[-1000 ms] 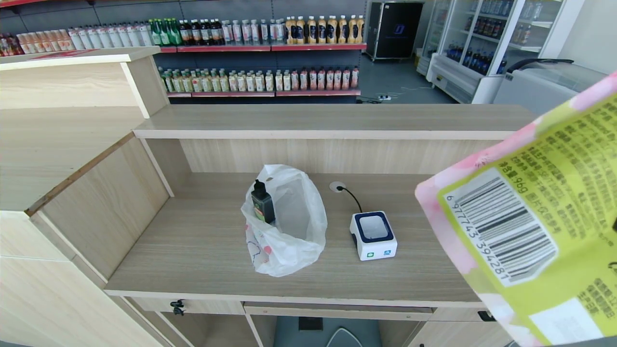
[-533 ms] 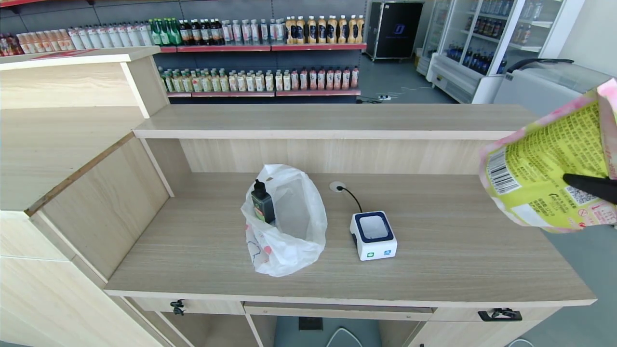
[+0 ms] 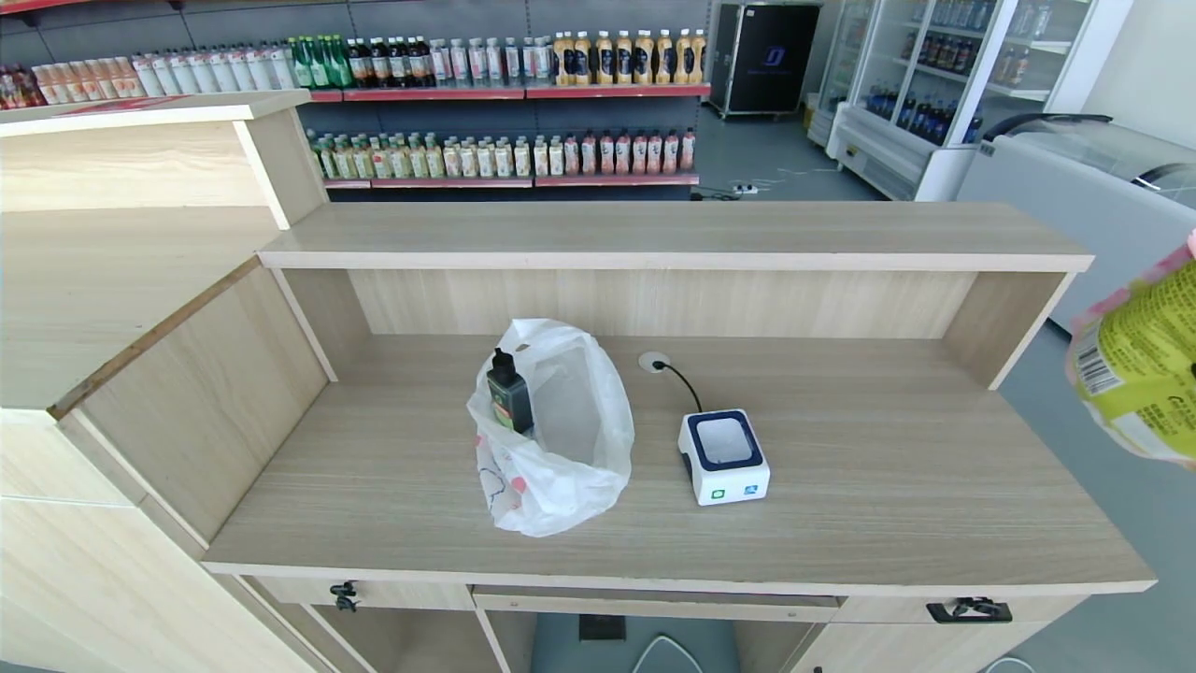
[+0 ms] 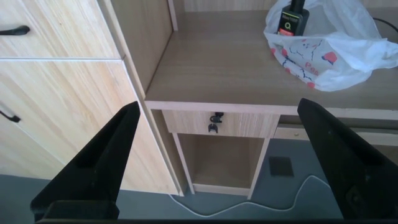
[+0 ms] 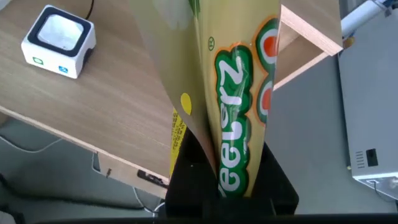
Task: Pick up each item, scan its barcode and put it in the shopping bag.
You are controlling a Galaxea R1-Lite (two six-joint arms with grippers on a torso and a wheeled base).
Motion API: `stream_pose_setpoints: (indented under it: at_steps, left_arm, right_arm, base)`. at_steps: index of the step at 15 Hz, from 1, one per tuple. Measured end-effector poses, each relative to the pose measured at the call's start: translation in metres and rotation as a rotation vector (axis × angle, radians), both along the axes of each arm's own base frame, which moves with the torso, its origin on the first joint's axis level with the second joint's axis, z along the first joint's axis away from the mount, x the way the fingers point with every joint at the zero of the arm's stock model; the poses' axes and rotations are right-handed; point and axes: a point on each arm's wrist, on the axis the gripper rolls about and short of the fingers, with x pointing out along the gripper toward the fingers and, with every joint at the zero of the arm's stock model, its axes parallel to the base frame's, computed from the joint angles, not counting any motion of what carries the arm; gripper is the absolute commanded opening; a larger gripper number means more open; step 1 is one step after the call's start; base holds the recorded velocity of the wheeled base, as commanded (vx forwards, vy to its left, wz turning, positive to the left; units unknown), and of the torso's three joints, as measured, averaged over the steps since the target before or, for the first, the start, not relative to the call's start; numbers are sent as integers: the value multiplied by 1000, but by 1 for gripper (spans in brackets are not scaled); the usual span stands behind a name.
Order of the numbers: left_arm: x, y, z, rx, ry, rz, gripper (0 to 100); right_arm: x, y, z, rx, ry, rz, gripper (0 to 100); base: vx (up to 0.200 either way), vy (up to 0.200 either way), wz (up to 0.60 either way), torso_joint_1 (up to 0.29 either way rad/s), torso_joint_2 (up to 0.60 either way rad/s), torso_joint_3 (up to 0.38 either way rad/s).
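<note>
The right gripper (image 5: 222,182) clamps a snack pouch (image 5: 239,106) by its edge. It looks light, floppy and slick, so the flat seam seems the safest hold. The left gripper (image 4: 219,107) stands wide apart.

The wooden counter (image 3: 888,486) bears a shopping bag (image 3: 561,467) and, seemingly, a scanner (image 3: 724,456) beside it.

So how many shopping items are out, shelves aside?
2: a dark bottle in the shopping bag, and a snack pouch in the right claw past the counter's right end. The bag may hide more.
</note>
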Motion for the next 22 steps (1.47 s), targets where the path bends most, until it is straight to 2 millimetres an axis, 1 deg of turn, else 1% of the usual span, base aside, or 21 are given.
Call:
stream_pose_setpoints:
  at_steps: [2,3,5,7,9,11,13,15,17,19,22]
  left_arm:
    - [0,0,0,0,0,0,100]
    - [0,0,0,0,0,0,100]
    - [0,0,0,0,0,0,100]
    - [0,0,0,0,0,-1,100]
    - [0,0,0,0,0,0,100]
    - [0,0,0,0,0,1,100]
    - [0,0,0,0,0,0,100]
    - [0,0,0,0,0,1,100]
    - [0,0,0,0,0,0,100]
    - [0,0,0,0,0,0,100]
    - [0,0,0,0,0,0,100]
  right_arm:
    - [2,0,-1,-18,17,-65,0]
    - [4,1,-1,-21,26,-113,0]
    - [9,7,-3,-23,46,-147,0]
    - [20,18,-5,-60,58,-186,0]
    - [39,24,-9,-115,30,-177,0]
    - [58,24,-18,-204,6,-135,0]
    - [73,25,-38,-246,28,-22,0]
    - [80,23,-58,-275,40,123,0]
    - [84,13,-72,-341,47,228,0]
    - [92,2,-79,-357,33,309,0]
    - [102,-16,-84,-392,60,317,0]
  base:
    - [0,0,600,7,2,5]
    - [0,0,600,7,-2,2]
    - [0,0,600,10,2,-5]
    - [0,0,600,-5,2,2]
    - [0,0,600,10,2,2]
    - [0,0,0,0,0,0]
    - [0,0,0,0,0,0]
    - [0,0,0,0,0,0]
    - [0,0,0,0,0,0]
    - [0,0,0,0,0,0]
    - [0,0,0,0,0,0]
